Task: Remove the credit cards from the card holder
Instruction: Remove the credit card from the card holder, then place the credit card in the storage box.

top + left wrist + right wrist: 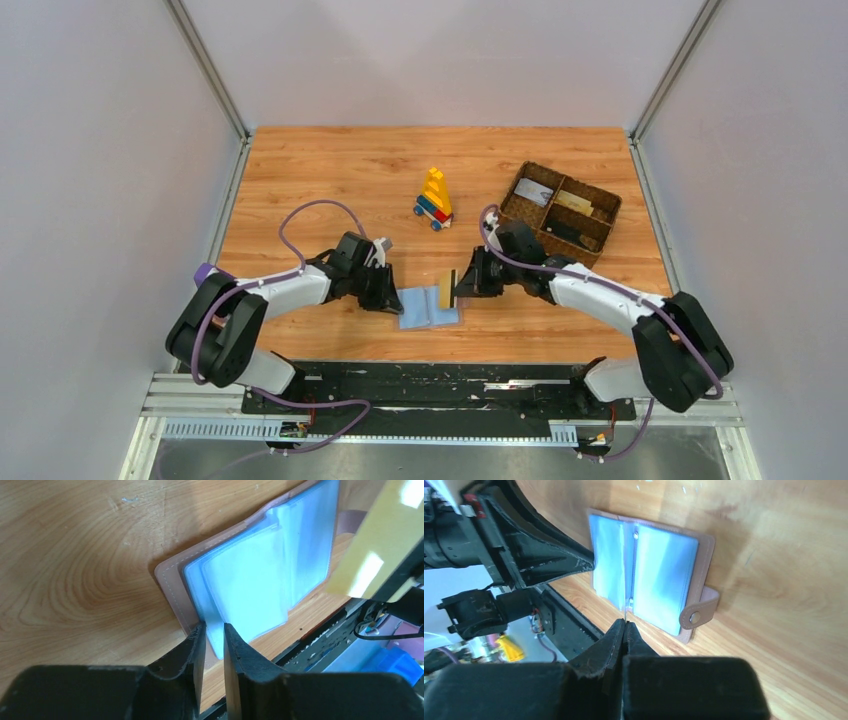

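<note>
A light-blue card holder [428,308] lies open on a wooden table [300,170] near its front edge, between two robot claws. The left claw [215,630] has its jaws slightly apart, with the holder's edge between them. The right claw [625,625] is closed, pinching a tan card [445,292] upright over the holder's right side.

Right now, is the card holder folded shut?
No: the card holder lies spread open, both blue panels facing up and its snap tab unfastened.
</note>
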Robot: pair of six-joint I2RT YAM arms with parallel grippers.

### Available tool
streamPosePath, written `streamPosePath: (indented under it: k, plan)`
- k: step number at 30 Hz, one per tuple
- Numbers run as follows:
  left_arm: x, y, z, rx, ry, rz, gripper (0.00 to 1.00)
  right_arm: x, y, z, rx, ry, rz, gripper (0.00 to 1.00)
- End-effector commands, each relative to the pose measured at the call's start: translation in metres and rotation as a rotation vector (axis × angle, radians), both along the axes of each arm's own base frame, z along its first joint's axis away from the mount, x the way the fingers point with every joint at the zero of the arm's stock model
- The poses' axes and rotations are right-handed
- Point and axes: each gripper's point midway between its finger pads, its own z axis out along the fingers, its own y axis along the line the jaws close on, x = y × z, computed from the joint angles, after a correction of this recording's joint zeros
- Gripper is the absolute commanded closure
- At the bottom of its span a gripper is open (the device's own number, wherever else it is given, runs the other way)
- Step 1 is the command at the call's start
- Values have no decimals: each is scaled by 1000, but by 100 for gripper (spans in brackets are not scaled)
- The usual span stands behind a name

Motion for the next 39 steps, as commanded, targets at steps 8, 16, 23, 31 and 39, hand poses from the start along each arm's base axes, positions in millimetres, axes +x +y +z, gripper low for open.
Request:
streamPosePath:
  k: [8, 16, 23, 31, 39]
  plan:
    - [17, -27, 93, -184, -99, 19, 43, 66, -37, 92, -261, -907, 91, 100]
    - [24, -39, 186, -374, -184, 96, 28, 32, -31, 127, -310, -1502, 305, 100]
    - [25, -48, 218, -518, -151, 162, 24, 21, -19, 126, -458, -1598, 357, 100]
    - [26, -54, 210, -585, -105, 190, 25, 10, 7, 125, -528, -1638, 421, 100]
    - [22, -53, 193, -569, -65, 197, 37, 2, 19, 119, -518, -1630, 431, 100]
